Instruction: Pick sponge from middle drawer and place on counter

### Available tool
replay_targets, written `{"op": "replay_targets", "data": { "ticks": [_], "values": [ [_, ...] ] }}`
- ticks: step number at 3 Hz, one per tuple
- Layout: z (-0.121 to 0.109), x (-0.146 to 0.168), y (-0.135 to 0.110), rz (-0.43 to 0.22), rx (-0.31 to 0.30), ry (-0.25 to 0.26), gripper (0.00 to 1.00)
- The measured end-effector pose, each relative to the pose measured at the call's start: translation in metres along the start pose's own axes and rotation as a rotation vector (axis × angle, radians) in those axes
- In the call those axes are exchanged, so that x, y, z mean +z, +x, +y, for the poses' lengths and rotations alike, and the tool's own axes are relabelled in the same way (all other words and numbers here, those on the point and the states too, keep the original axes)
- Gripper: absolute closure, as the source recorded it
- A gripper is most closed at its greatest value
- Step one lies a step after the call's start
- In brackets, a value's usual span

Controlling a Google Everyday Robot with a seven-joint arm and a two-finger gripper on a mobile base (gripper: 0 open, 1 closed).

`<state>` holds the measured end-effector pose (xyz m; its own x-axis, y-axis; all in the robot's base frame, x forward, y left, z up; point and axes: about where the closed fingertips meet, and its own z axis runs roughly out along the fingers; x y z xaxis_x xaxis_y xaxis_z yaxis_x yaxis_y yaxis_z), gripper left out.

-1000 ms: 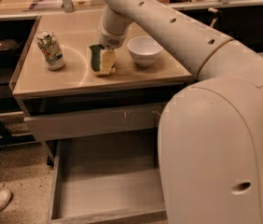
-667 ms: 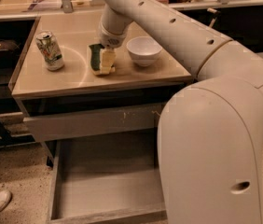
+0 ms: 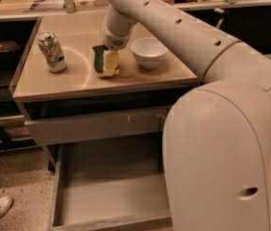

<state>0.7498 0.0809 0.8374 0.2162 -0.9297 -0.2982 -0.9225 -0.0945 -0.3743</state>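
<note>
The single camera looks down from high behind the arm (image 3: 222, 129), probably head-mounted, facing forward across the counter (image 3: 78, 37). The gripper (image 3: 109, 57) sits upper mid-frame there, and the middle drawer (image 3: 111, 196) lies near below.

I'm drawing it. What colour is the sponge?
The sponge is dark green and yellow, camera view; the gripper is at it on the counter.

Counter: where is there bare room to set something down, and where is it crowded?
Bare: on the counter, the front strip before the can and sponge, and behind the can. Crowded: the gripper at the sponge, beside the bowl.
</note>
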Motion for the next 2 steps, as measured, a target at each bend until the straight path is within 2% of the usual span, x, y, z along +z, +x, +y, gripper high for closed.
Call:
{"op": "replay_targets", "data": {
  "ticks": [1, 2],
  "values": [
    [0.0000, 0.0001, 0.0000, 0.000, 0.000, 0.000, 0.12],
    [0.0000, 0.0001, 0.0000, 0.000, 0.000, 0.000, 0.00]
  ]
}}
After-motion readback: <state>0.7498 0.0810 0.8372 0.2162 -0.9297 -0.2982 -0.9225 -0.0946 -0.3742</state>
